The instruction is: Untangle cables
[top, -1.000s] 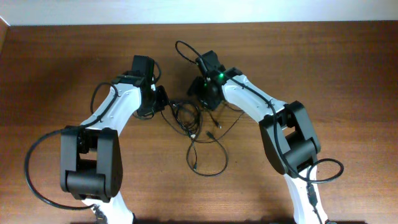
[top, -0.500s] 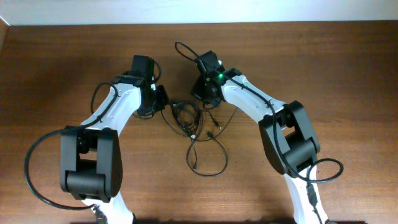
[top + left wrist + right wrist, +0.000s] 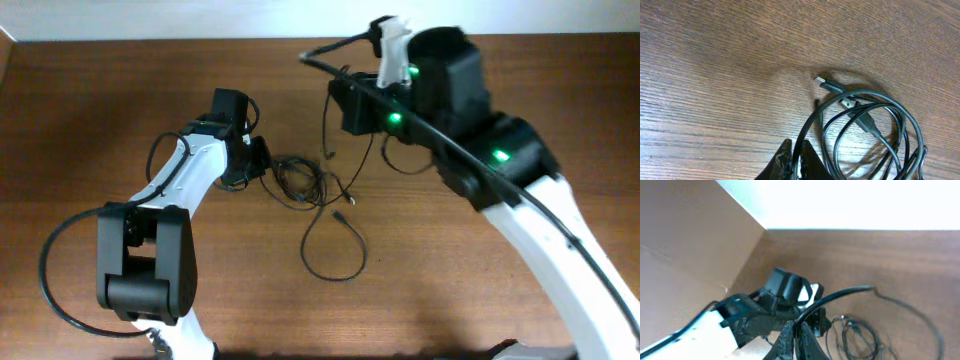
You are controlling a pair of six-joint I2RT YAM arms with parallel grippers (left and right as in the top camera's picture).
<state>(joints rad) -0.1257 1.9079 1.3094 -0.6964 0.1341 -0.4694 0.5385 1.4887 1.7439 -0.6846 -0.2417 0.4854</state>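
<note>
Thin black cables lie on the wooden table: a small coil (image 3: pixel 298 180) in the middle and a loose loop (image 3: pixel 335 250) nearer the front. My left gripper (image 3: pixel 262 165) rests low at the coil's left side. In the left wrist view its jaws (image 3: pixel 795 152) are shut on one strand of the coil (image 3: pixel 865 120), with a silver-tipped plug (image 3: pixel 822 81) lying beyond. My right gripper (image 3: pixel 338 95) is raised high above the table, shut on a black cable (image 3: pixel 840 300). Thin strands (image 3: pixel 328 130) hang from it toward the tangle. The coil (image 3: pixel 860 340) shows far below it.
A thick black arm cable (image 3: pixel 55 270) curves round the left arm's base. A cardboard panel (image 3: pixel 690 255) stands along the table's left side and a white wall runs behind the far edge. The left arm (image 3: pixel 765 315) sits below my right gripper.
The right gripper shut on a cable at the tangle, then rose high above the table, pulling strands up out of the pile. The left gripper stayed put, still gripping the coil.
</note>
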